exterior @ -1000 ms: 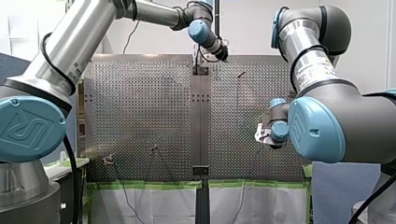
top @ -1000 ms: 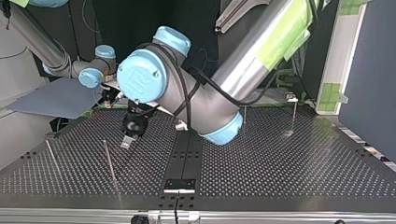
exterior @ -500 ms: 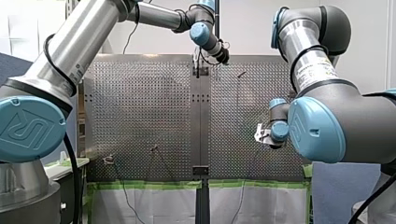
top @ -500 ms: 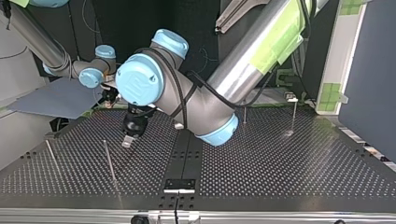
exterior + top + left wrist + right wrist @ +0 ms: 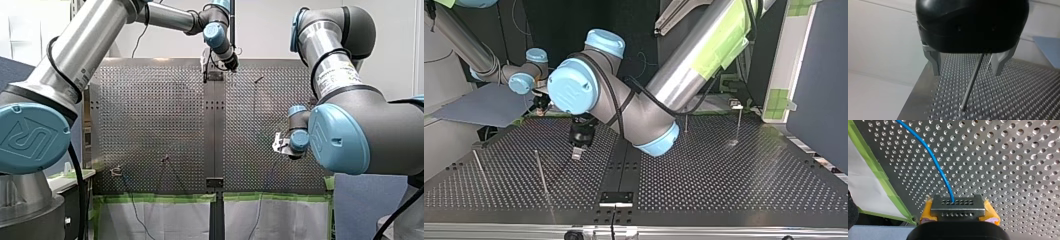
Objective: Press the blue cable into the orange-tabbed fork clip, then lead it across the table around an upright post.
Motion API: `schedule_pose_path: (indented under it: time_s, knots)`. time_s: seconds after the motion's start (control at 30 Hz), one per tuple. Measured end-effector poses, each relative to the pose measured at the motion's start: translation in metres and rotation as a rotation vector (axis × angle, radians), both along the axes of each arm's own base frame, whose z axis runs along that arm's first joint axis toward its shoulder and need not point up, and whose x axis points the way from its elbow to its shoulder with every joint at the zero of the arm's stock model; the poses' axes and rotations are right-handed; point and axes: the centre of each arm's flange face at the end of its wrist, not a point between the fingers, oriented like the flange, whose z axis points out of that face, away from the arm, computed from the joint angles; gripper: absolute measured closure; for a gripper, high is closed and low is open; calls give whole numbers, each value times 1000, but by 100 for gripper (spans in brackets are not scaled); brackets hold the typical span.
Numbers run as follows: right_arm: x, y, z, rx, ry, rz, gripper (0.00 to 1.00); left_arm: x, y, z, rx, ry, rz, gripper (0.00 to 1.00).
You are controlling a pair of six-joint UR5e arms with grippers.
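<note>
The upright post point(image 5: 970, 85) loses its top behind my left gripper point(image 5: 966, 71)

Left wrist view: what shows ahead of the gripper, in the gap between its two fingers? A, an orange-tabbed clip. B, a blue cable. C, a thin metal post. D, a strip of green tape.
C: a thin metal post rises from the perforated table in the gap between the spread fingers of my left gripper; no cable, clip or tape shows in that view.
</note>
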Motion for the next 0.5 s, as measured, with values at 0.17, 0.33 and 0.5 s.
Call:
schedule_pose_path:
  time_s: [0.17,0.33,0.5]
  knots:
    - [0,0,0,0,1,1,100,1,3,0,11,-3,30,1]
    - [0,0,0,0,2,1,100,0,4,0,16,-2,35,1]
    - [0,0,0,0,3,2,100,0,4,0,17,-2,34,1]
